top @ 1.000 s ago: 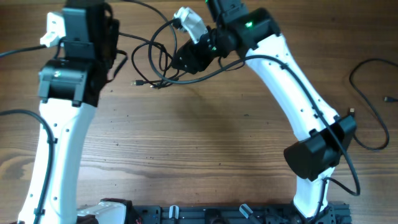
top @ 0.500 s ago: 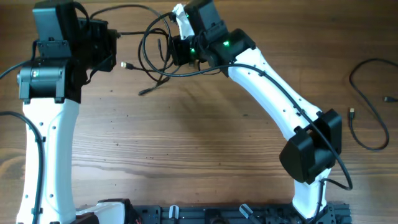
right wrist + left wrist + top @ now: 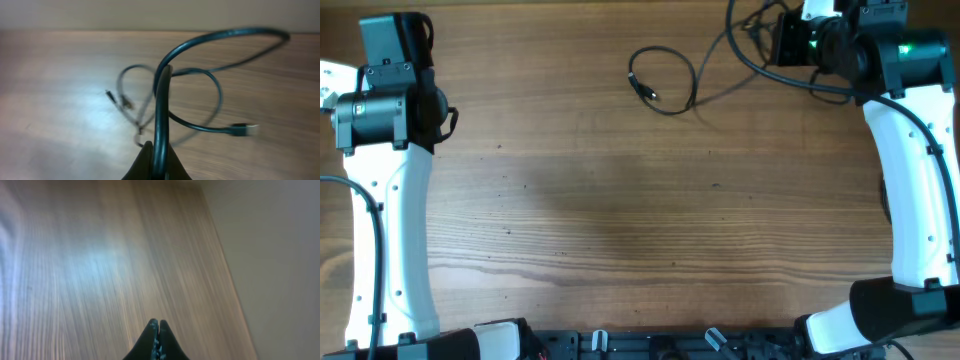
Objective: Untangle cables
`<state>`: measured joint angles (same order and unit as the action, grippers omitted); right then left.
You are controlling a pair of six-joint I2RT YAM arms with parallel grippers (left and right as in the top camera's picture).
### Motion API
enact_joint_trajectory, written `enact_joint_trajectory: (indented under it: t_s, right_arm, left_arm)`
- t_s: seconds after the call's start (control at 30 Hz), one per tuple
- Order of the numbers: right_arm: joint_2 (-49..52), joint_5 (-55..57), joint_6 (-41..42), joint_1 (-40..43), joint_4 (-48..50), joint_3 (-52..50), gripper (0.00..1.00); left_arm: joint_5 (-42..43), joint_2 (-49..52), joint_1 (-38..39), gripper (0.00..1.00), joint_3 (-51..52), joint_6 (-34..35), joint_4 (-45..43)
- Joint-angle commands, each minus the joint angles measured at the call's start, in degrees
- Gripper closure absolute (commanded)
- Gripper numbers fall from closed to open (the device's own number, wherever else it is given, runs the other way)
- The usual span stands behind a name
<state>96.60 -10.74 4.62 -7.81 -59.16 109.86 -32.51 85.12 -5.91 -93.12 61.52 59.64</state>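
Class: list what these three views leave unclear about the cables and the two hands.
Right wrist: the right hand grips a cable; cords behind it are blurred, so crossings cannot be counted.
Overhead: that hand's fingers are hidden by its own wrist; the loose plug is too small to identify.
Left wrist: the left hand is shut, empty; blur smears the table.

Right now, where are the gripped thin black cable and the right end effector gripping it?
thin black cable point(image 3: 160, 100): right wrist view, upright stretch.
right end effector point(image 3: 154, 149): right wrist view, between its fingertips.
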Motion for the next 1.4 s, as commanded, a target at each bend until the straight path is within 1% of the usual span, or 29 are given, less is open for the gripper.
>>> enact_joint_trajectory:
  t_s: [0.0,0.03,0.07,0.1,0.13,0.17,0.2,0.27,0.3,0.37,0.4,0.43,0.47,0.53,0.6,0.67,0.73,0.83,0.9,0.97,1.0,1.07,1.1,1.13,1.2,1.23,1.27,1.3,1.37]
  right_arm:
    - [-0.8,-11.5,-6.2,-2.6,-0.6,-0.3,0.96]
    - [-1.1,-13.7,-6.2,-2.9,-0.4,-0.2,0.96]
    - [-1.7,-18.2,-6.5,-2.9,-0.3,0.3,0.96]
    - [-2.3,-23.7,-6.8,-2.8,-0.1,1.4,0.96]
    - [-3.0,-28.3,-6.4,-2.6,0.4,3.0,0.96]
    - [-3.6,-29.2,-3.5,-2.5,1.4,4.2,0.96]
    - [-4.6,-29.2,1.7,-2.5,3.3,4.7,0.96]
    - [-5.8,-28.2,6.5,-2.5,5.0,4.7,0.96]
    - [-5.9,-28.2,7.4,-2.5,4.6,4.7,0.96]
    - [-5.7,-28.1,7.3,-2.5,3.2,4.7,0.96]
    - [-5.7,-28.1,7.3,-2.5,2.5,4.7,0.96]
    - [-5.7,-28.2,7.3,-2.5,2.0,4.7,0.96]
    - [-5.7,-28.1,7.3,-2.5,1.4,4.7,0.96]
    - [-5.7,-28.2,7.3,-2.5,0.0,4.7,0.96]
    - [-5.7,-28.2,7.4,-2.5,-1.0,4.7,0.95]
    - [-5.7,-28.2,7.4,-2.5,-1.4,4.7,0.96]
    - [-5.7,-28.2,7.6,-2.5,-1.4,4.7,0.96]
    - [-5.7,-28.4,7.6,-2.5,-1.7,4.7,0.96]
    - [-5.7,-28.4,7.6,-2.5,-2.0,4.7,0.96]
    - [-5.7,-29.0,7.6,-2.5,-2.3,4.7,0.96]
    - [-5.7,-29.5,7.6,-2.5,-2.3,4.7,0.96]
    - [-5.7,-29.7,7.5,-2.5,-2.3,4.7,0.96]
    - [-5.7,-29.6,7.3,-2.4,-2.2,4.7,0.96]
    - [-5.9,-29.5,7.3,-2.0,-1.9,4.7,0.96]
    - [-7.2,-28.2,7.3,0.4,-1.1,4.7,0.96]
    - [-8.8,-25.6,7.4,2.7,-0.9,4.7,0.96]
    - [-11.1,-19.5,7.6,6.3,-1.2,4.7,0.96]
    - [-12.5,-15.8,8.2,9.1,-1.7,4.7,0.96]
    - [-14.5,-13.7,9.7,17.7,-4.3,4.7,0.96]
  left_arm:
    - [22.3,1.4,0.1,0.96,-0.7,-20.6,-2.6]
    - [31.6,2.0,0.1,0.96,-0.7,-27.1,-3.6]
    - [41.3,2.6,0.1,0.89,-0.7,-34.1,-4.7]
    - [49.8,3.3,0.3,0.77,-0.7,-39.5,-5.1]
    - [55.3,3.9,0.7,0.65,-0.7,-42.3,-5.2]
    - [59.8,4.6,1.5,0.55,-0.7,-44.9,-5.2]
    - [62.4,5.4,2.7,0.44,-0.6,-45.9,-5.0]
    - [63.6,7.2,5.5,0.33,-0.6,-46.4,-5.0]
    - [63.6,9.1,8.2,0.29,-0.6,-48.8,-5.4]
    - [63.7,11.8,11.1,0.27,-0.6,-49.7,-6.4]
    - [65.5,13.9,12.9,0.27,-0.6,-50.7,-7.7]
    - [68.0,15.7,14.1,0.27,-0.6,-51.1,-9.1]
    - [72.7,18.4,15.4,0.26,-0.6,-51.1,-12.2]
    - [78.8,21.8,16.2,0.28,-0.6,-51.0,-17.6]
    - [81.9,24.3,16.2,0.3,-0.6,-50.8,-22.0]
    - [88.8,27.5,16.2,0.31,-0.6,-50.8,-27.1]
    - [93.6,29.9,16.9,0.31,-0.6,-50.8,-31.5]
    - [95.7,32.9,18.8,0.31,-0.6,-50.6,-36.1]
    - [95.7,34.4,20.3,0.35,-0.6,-50.3,-38.4]
    - [95.6,36.7,22.8,0.39,-0.6,-45.8,-43.8]
    - [95.1,37.4,23.5,0.43,-0.6,-44.7,-45.2]
    - [90.3,37.7,25.1,0.69,-0.6,-42.9,-45.7]
    - [88.6,37.7,25.4,0.96,-0.6,-42.8,-45.7]
    - [86.4,37.7,25.2,0.96,-0.6,-42.5,-44.9]
    - [78.0,37.7,24.0,0.96,-0.6,-39.3,-40.5]
    - [71.3,37.7,22.6,0.96,-0.6,-38.3,-36.4]
    - [65.2,37.7,21.1,0.96,-0.6,-38.3,-32.5]
    - [61.4,37.6,19.5,0.96,-0.6,-38.6,-29.6]
    - [61.2,36.2,16.3,0.96,-0.7,-42.2,-27.1]
